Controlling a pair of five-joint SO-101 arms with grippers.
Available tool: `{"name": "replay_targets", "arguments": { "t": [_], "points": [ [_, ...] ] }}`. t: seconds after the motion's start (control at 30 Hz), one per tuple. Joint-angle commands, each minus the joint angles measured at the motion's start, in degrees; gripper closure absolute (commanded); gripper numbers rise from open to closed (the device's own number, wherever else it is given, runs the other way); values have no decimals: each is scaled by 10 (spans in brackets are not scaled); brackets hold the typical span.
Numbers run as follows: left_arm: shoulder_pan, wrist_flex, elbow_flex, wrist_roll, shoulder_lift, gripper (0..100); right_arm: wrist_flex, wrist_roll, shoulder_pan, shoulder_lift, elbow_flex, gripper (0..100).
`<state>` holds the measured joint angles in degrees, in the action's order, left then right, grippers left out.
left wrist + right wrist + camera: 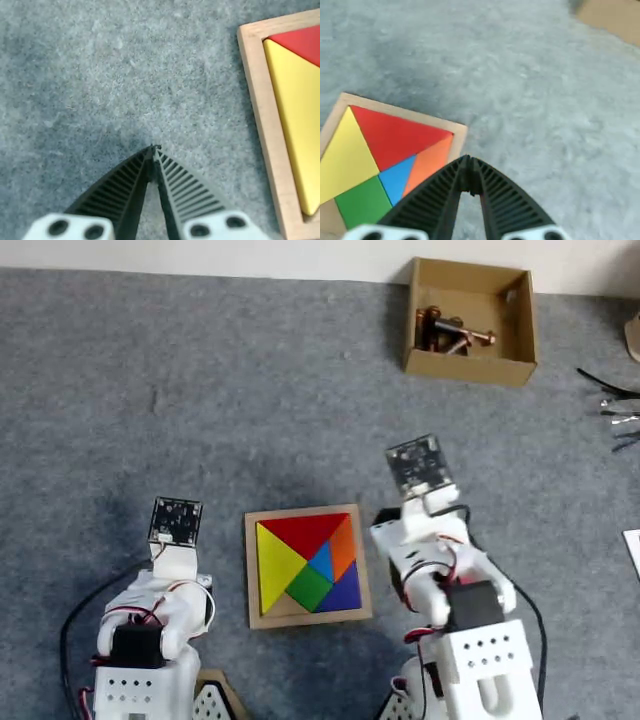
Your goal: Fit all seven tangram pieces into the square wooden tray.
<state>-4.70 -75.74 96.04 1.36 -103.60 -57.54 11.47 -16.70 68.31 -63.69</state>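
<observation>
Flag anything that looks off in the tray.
The wooden tray has a bare, wood-coloured patch in its near-left corner, between the yellow piece and the green piece. Only six coloured pieces show, so one seems missing.

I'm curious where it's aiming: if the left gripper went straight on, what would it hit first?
Likely just the gray mat: the left gripper points at bare mat, and the wooden tray lies off to the side of its line.
</observation>
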Motion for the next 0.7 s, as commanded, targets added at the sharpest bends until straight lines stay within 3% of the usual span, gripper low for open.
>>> {"name": "replay_targets", "arguments": {
  "t": [0.0,0.3,0.67],
  "points": [
    [-2,-3,11,5,-1,995,-46,7,32,15,63,992],
    [-2,-3,11,6,-1,994,-53,4,45,15,66,992],
    [30,-3,11,6,-1,994,8,4,52,16,-53,992]
  ]
}}
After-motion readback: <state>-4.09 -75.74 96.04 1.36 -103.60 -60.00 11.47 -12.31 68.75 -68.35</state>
